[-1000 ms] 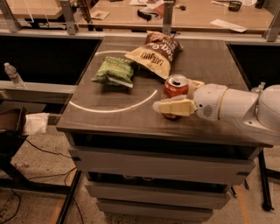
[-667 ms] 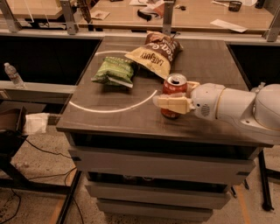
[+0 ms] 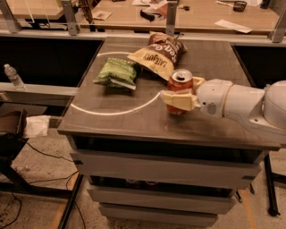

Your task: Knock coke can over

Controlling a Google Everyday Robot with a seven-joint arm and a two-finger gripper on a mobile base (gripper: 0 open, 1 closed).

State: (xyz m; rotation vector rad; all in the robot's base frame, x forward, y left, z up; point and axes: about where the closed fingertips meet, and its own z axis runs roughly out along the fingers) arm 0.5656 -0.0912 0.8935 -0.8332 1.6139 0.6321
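The red coke can (image 3: pixel 180 79) is held upright just above the dark table (image 3: pixel 116 120), right of its middle, with its silver top showing. My gripper (image 3: pixel 181 91), cream-tipped on a white arm (image 3: pixel 237 100) that reaches in from the right, is at the can a little above the table. One part of it lies across the can's lower front and another sits behind the can's right side, so part of the can's lower half is hidden.
A yellow-brown chip bag (image 3: pixel 156 56) lies just behind the can and a green chip bag (image 3: pixel 117 72) lies to its left. A white arc (image 3: pixel 111 112) is marked on the table. A wooden bench (image 3: pixel 134 13) is behind and a water bottle (image 3: pixel 13 76) at the left.
My gripper has closed on the can and begun to lift it. The can is still upright and the bags have not moved.
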